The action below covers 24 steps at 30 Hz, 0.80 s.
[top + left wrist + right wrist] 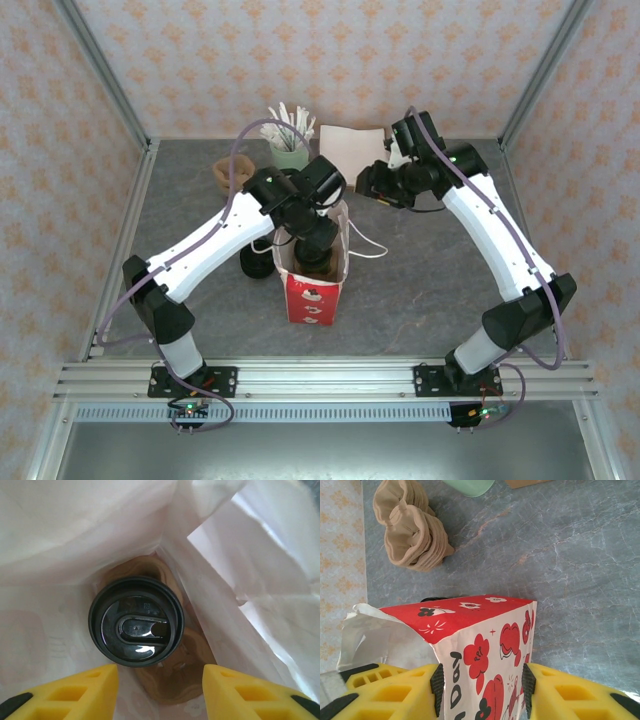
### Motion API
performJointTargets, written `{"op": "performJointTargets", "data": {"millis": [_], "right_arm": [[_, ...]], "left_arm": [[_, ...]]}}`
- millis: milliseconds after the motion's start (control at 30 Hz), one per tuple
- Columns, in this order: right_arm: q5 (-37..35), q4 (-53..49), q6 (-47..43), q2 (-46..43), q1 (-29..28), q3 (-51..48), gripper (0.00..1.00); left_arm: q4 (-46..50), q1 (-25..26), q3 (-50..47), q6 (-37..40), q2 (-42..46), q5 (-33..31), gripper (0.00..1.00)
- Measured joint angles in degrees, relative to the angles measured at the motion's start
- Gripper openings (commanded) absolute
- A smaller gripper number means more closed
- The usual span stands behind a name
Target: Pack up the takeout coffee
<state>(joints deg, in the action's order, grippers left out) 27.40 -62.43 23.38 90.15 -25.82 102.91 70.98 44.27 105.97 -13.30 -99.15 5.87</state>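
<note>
Jaws on left gripper (159,675) are part-open and empty, over the lidded coffee cup (136,627) upright on the paper bag (485,625) floor. Risk: pulling out, we snag the bag wall and tip the cup. The right gripper (482,680) straddles the bag's side; it isn't clamped.

The left arm (215,240) reaches forward, wrist bent down; the left gripper (160,680) points mostly down, jaws apart, holding nothing. The right arm (490,220) arcs inward, the right gripper (482,682) part-open across the bag (485,630)
</note>
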Motion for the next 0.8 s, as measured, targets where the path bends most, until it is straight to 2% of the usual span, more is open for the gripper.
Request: {"op": "performJointTargets", "data": {"millis": [67, 300, 800], "right_arm": [[-0.02, 0.07, 0.0, -0.02, 0.0, -0.42, 0.47], [-0.22, 1.2, 0.02, -0.63, 0.0, -3.02, 0.48], [-0.52, 1.7, 0.02, -1.22, 0.0, -3.5, 0.48]], "left_arm": [[-0.68, 0.0, -1.95, -0.61, 0.0, -0.37, 0.4], [-3.17, -0.07, -6.21, -1.44, 0.0, -1.49, 0.41], [-7.96, -1.68, -7.19, -1.38, -3.04, -1.44, 0.38]]}}
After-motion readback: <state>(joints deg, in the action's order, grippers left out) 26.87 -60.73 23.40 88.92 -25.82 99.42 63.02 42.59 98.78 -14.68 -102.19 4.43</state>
